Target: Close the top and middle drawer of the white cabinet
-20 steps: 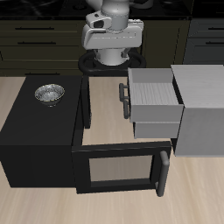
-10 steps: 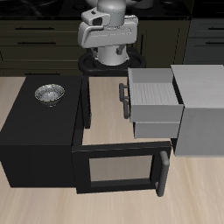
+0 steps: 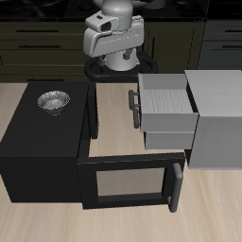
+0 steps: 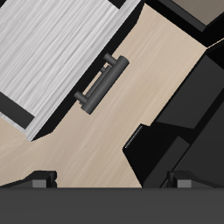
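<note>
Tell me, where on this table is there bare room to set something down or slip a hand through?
A bare strip of table runs between the black box and the open drawer. More bare wood lies along the front edge. It is tight where the box's hinged door lies open below the drawer. A small bowl sits on the box top.

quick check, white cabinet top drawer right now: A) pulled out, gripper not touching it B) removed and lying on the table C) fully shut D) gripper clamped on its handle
A: the top drawer juts out of the white cabinet, its handle bare in the wrist view, and the gripper hangs farther back, apart from it.
</note>
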### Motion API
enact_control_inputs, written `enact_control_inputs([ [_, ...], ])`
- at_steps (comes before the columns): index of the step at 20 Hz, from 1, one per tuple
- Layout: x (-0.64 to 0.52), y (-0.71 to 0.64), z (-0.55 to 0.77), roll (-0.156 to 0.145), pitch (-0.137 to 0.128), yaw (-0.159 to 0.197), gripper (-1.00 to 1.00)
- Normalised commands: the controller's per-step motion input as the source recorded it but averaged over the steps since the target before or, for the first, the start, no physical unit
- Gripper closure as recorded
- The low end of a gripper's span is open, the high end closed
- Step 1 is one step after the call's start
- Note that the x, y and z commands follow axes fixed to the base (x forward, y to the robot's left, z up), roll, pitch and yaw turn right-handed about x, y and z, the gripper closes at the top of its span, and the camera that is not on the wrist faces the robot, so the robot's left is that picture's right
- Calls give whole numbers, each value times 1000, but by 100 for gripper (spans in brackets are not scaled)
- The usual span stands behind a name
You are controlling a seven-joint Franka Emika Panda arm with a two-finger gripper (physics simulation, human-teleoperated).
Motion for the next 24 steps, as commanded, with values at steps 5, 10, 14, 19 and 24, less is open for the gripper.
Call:
enact_control_inputs([
  [5,110,-48,-13,-4,2,97,-100],
  [10,172,-154,42,-48,-9,133,-100],
  [14,72,-23,-43,-20,-5,155,-100],
  [19,43,-12,36,-46,-29,126,-100],
  [24,64,-43,113,-35,-37,113,-100],
])
